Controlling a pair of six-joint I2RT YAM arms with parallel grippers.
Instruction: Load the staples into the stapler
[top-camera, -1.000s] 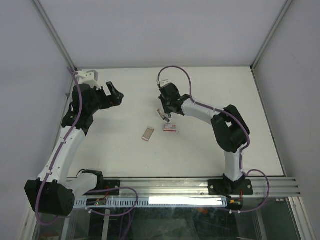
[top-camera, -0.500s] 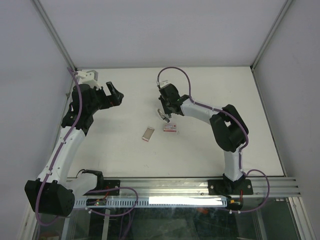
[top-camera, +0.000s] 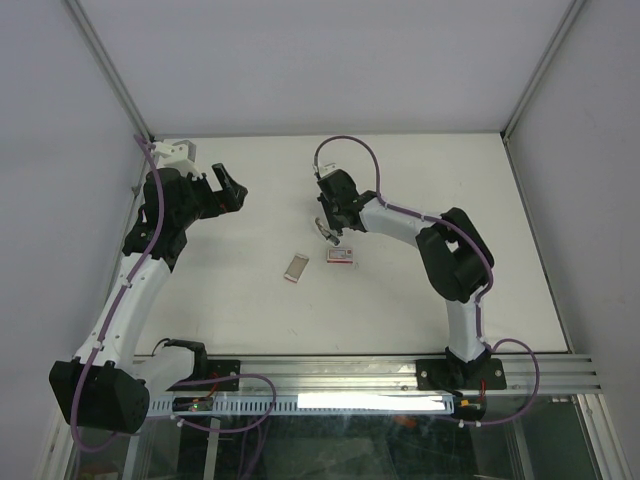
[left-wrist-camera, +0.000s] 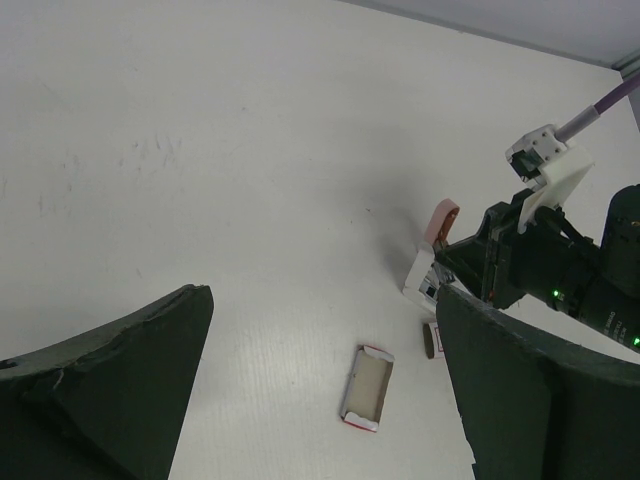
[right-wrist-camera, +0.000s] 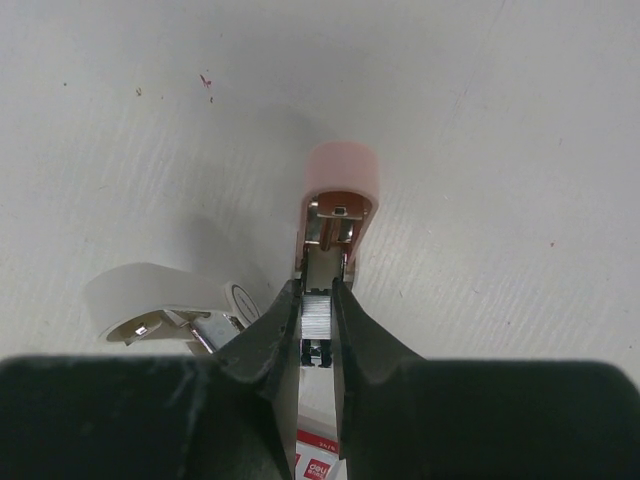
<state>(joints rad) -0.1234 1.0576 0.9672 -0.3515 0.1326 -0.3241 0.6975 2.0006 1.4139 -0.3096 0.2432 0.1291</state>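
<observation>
The right gripper (right-wrist-camera: 316, 290) is pinching a ribbed silvery strip (right-wrist-camera: 317, 316) over the open stapler (right-wrist-camera: 340, 185), its fingers (right-wrist-camera: 270, 335) hiding the channel's rear. The staples (top-camera: 297, 267) are in the right gripper's fingers; the left gripper (top-camera: 232, 188) is hovering spread wide

your right gripper (right-wrist-camera: 317, 290) hides the rear of the stapler (right-wrist-camera: 340, 178) and the lower end of the staple strip (right-wrist-camera: 317, 314). the red-and-white box (right-wrist-camera: 318, 465) is cut by the bottom edge. from above, the stapler is too small to read.
</observation>
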